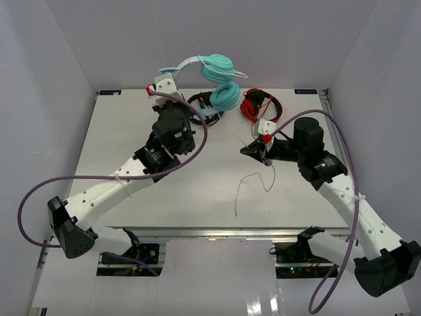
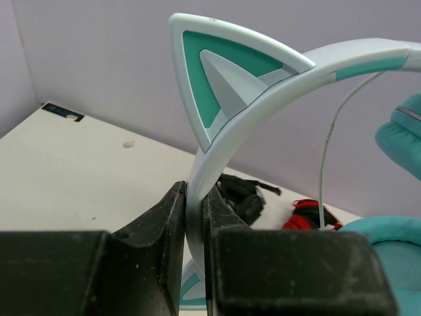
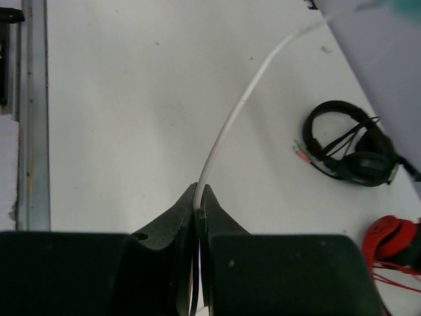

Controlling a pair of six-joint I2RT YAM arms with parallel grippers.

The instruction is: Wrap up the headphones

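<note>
The headphones [image 1: 220, 79] hang above the far table edge [image 1: 131, 93].

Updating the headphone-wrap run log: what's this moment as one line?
left gripper: shut on teal headphones at headband, held above table | right gripper: shut on white cable | black headphones, red headphones: on table

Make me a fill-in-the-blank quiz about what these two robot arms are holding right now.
The left gripper is shut on the teal headphones' ____. The right gripper pinches their thin ____ cable. The black headphones and the red headphones both lie on the ____.
Missing words: headband; white; table.
</note>
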